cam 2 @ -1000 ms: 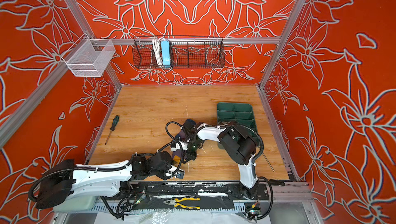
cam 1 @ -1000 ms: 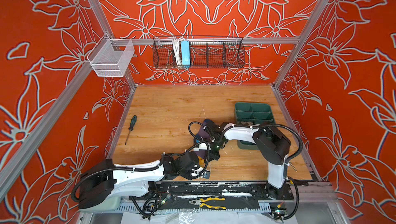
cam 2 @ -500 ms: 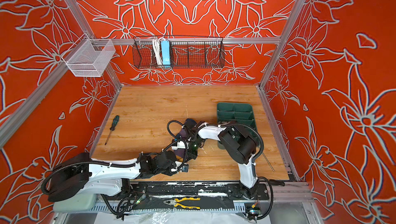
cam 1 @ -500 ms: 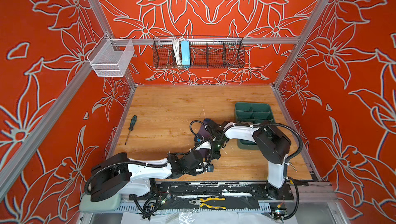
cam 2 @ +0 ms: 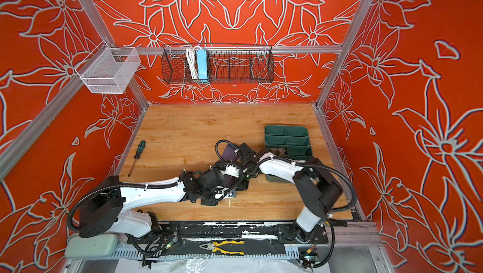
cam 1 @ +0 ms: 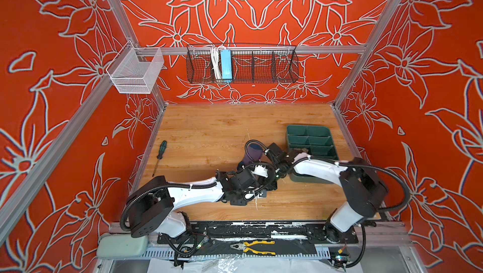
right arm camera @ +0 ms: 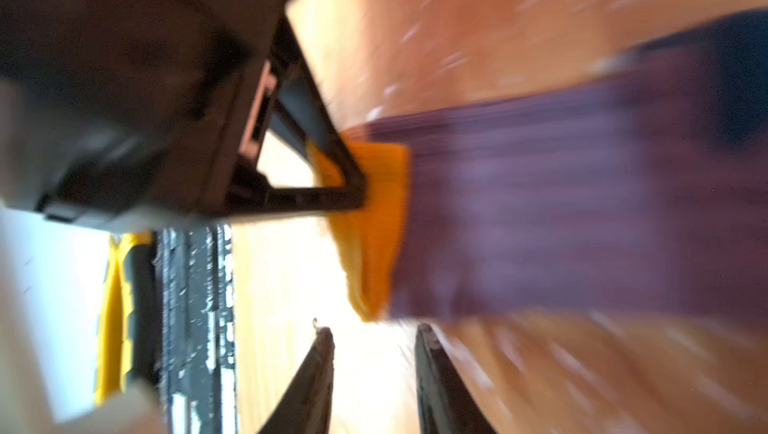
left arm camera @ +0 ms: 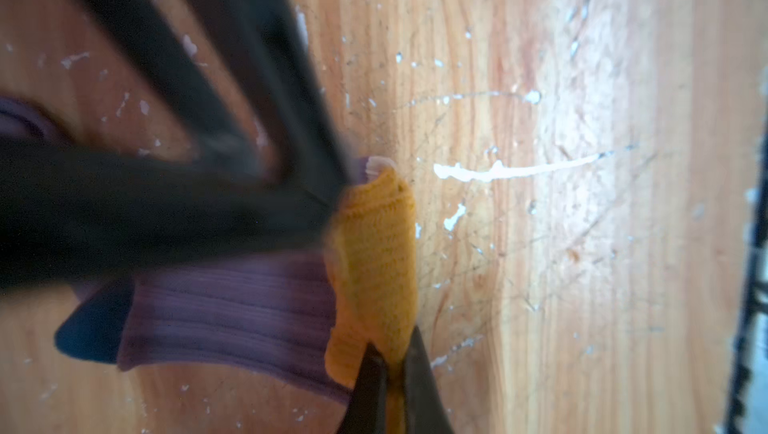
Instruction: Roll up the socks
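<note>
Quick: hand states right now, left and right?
Left hand: closed on the purple sock, pinching its yellow toe.
Right hand: open, holding nothing.

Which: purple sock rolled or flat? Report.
Flat, unrolled: purple sock lies spread on the table; left gripper pinches only its yellow toe.

At left screwdriver, centre sock, right tray.

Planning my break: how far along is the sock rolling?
Possibly done: what looks like a beige patterned sock sits in the green tray, though whether it is rolled is unclear. In hand: the left gripper is shut on the mustard toe of the purple sock; the right gripper stands open beside it. Left: the purple sock lies flat, not yet rolled.
</note>
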